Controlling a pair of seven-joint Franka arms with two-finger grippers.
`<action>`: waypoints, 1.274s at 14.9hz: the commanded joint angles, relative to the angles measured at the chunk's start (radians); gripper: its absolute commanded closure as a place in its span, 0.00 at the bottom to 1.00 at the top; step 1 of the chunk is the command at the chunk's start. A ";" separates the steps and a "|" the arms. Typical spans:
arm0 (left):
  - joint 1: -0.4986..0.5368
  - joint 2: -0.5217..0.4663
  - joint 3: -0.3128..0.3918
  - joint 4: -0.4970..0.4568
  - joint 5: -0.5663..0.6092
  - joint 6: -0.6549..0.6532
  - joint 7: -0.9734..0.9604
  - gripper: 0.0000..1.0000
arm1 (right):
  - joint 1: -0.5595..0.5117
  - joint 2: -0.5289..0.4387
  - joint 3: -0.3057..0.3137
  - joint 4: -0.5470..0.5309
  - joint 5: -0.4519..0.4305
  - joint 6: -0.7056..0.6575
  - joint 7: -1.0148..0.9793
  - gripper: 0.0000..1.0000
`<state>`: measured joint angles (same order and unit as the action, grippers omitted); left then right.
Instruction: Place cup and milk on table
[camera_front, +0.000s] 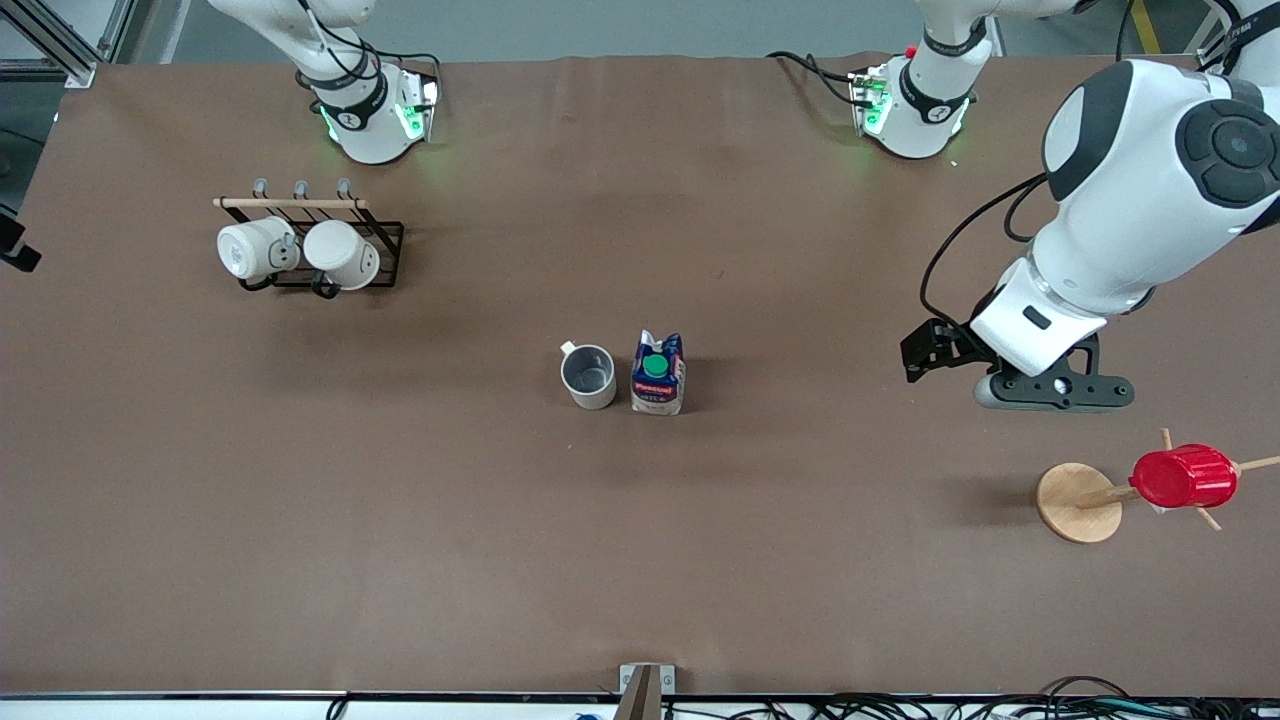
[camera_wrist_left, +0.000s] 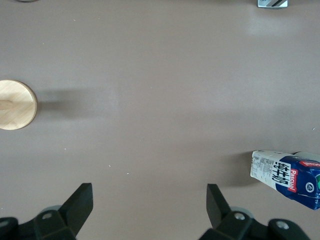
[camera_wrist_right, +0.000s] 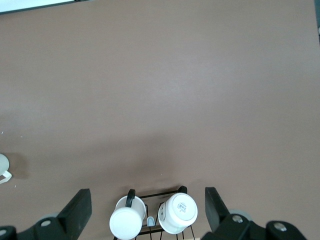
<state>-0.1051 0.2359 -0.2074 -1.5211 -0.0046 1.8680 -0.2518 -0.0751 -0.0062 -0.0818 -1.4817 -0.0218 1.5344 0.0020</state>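
The off-white cup (camera_front: 588, 376) stands upright on the brown table (camera_front: 400, 520) near its middle, grey inside showing. The blue and white milk (camera_front: 658, 372) carton with a green cap stands right beside it, toward the left arm's end. The milk also shows in the left wrist view (camera_wrist_left: 287, 177). My left gripper (camera_wrist_left: 150, 200) is open and empty, up over bare table between the milk and a wooden stand; its hand shows in the front view (camera_front: 1055, 390). My right gripper (camera_wrist_right: 147, 205) is open and empty, high over a mug rack, mostly out of the front view.
A black wire rack (camera_front: 385, 245) with two whiter mugs (camera_wrist_right: 177, 212) stands toward the right arm's end. A wooden peg stand (camera_front: 1078, 502) carrying a red ribbed cup (camera_front: 1183, 477) stands toward the left arm's end, nearer the front camera than the left hand.
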 joint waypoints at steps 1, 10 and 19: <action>0.012 -0.029 -0.001 -0.019 -0.018 -0.010 0.032 0.00 | 0.057 0.008 -0.047 0.004 0.011 -0.008 0.004 0.00; 0.094 -0.081 -0.004 -0.030 -0.018 -0.053 0.157 0.00 | 0.058 0.008 -0.045 0.004 0.011 -0.020 0.000 0.00; 0.094 -0.098 0.002 -0.001 -0.012 -0.082 0.120 0.00 | 0.063 0.008 -0.015 0.008 0.011 -0.019 -0.004 0.00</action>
<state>-0.0158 0.1713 -0.2051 -1.5260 -0.0046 1.8200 -0.1235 -0.0102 0.0038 -0.0953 -1.4816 -0.0195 1.5236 0.0024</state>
